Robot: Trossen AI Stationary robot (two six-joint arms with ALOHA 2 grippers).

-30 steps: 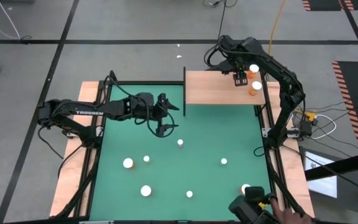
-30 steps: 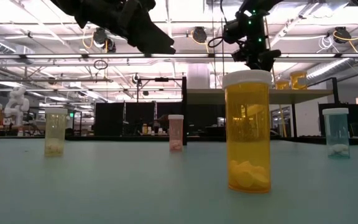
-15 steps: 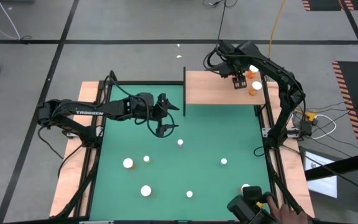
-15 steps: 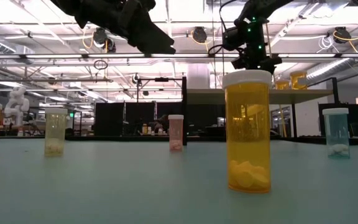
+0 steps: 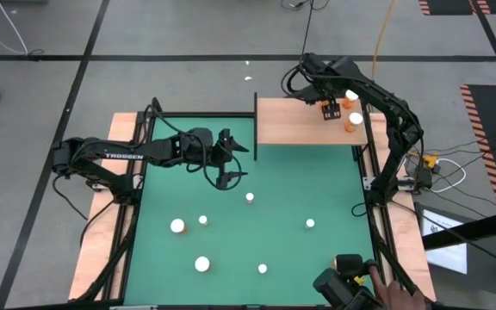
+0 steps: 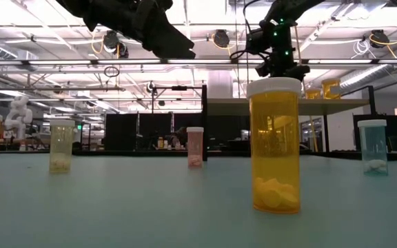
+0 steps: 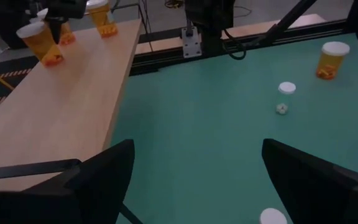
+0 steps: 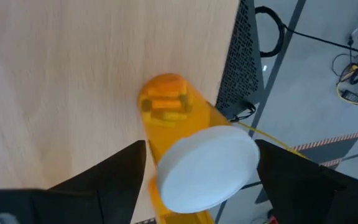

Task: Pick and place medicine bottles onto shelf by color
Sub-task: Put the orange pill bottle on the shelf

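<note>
While the right gripper hangs over the flat light-brown wooden shelf, its fingers have spread wider than a moment ago and now stand clear on both sides of the orange translucent bottle with a round white cap, which stands on the shelf board on its own, no pad touching it as far as the right wrist view shows. Over the last second the gripper also drifted slightly toward the shelf's black edge post, away from the two orange bottles near the shelf's far-right end. That reads as a release: this bottle looks delivered, joining the other orange ones on the shelf. Left gripper has not moved, hovering over the green mat just below the shelf's post-side corner, fingers wide apart and holding nothing. Seven white-capped bottles remain scattered on the mat well below the shelf, so most of the sorting is still to do. A person's hand with a dark device sits at the mat's corner farthest from the shelf post.
</note>
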